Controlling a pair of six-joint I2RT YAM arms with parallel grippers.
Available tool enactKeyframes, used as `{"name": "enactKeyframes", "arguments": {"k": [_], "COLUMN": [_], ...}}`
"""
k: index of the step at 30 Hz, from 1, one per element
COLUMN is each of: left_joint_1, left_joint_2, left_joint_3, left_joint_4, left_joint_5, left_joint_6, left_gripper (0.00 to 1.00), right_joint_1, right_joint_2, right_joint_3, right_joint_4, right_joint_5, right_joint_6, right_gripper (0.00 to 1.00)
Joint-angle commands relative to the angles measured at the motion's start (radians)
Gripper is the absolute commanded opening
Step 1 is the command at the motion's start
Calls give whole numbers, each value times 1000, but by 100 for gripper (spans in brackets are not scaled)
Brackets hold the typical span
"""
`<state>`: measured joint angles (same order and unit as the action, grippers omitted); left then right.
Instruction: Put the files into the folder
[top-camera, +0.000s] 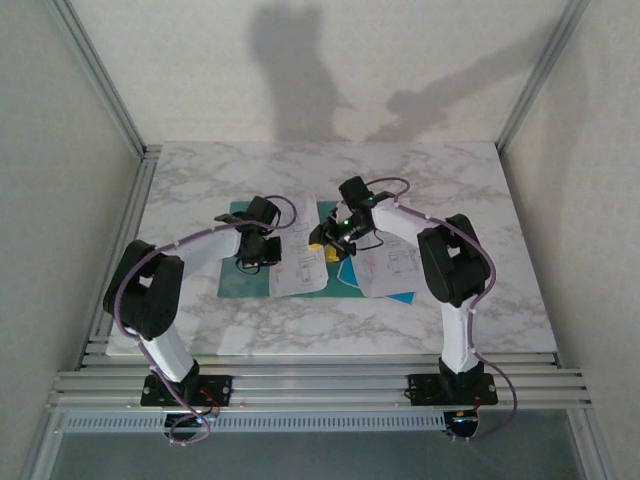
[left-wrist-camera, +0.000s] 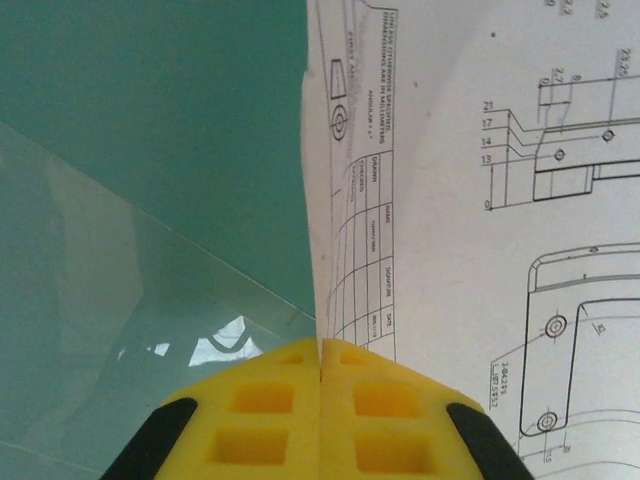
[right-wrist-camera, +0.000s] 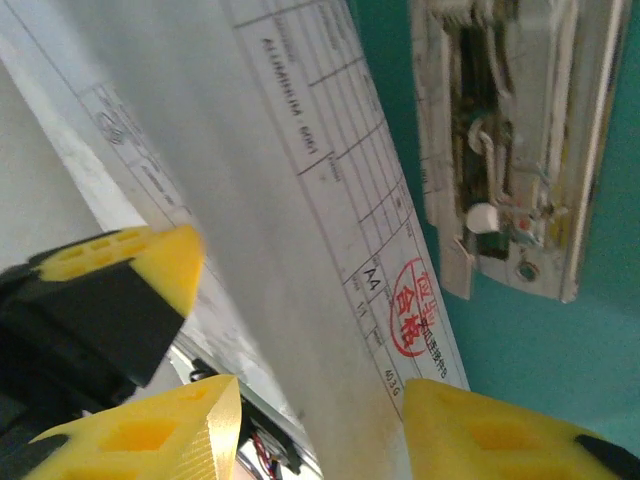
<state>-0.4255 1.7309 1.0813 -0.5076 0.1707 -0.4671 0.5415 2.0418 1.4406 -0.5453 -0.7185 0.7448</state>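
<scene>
Left fingers (left-wrist-camera: 260, 420) pinch the files (left-wrist-camera: 480, 200) at an edge; right fingers (right-wrist-camera: 500, 430) apart, astride a sheet. Teal folder (left-wrist-camera: 150, 100), metal clip (right-wrist-camera: 500, 150) beside. Marble tabletop (top-camera: 450, 180), white walls (top-camera: 300, 60).

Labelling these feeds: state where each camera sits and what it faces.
Top external: above and behind the bases, looking down at the table; left arm, right arm show.
Left wrist: on the left arm, facing folder and files; shut left gripper shows.
Right wrist: on the right arm, facing the files; open right gripper shows.
All share folder and files.
</scene>
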Motion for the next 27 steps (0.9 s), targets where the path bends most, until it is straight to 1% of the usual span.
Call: {"name": "enactKeyframes", "arguments": {"k": [1, 10, 20, 24, 27], "left_joint_1": [8, 9, 8, 9, 15], "left_joint_2": [10, 16, 34, 35, 22], "left_joint_3": [-17, -9, -4, -3, -3], "left_joint_4": [0, -6, -3, -5, -7], "left_joint_5": [-6, -11, -14, -23, -36], "left_joint_6": [2, 6, 16, 13, -4], "left_gripper": [0, 0, 0, 0, 0], "right_joint_1": [4, 8, 20, 21, 21], "right_joint_2": [3, 46, 82, 76, 51], "right_joint_3": [-12, 41, 41, 38, 37], "right_joint_4": [-10, -109, -83, -76, -95], "right_joint_5": [9, 117, 129, 143, 184], "right_joint_6": [-34, -145, -152, -143, -154], "right_gripper": [46, 41, 35, 27, 13]}}
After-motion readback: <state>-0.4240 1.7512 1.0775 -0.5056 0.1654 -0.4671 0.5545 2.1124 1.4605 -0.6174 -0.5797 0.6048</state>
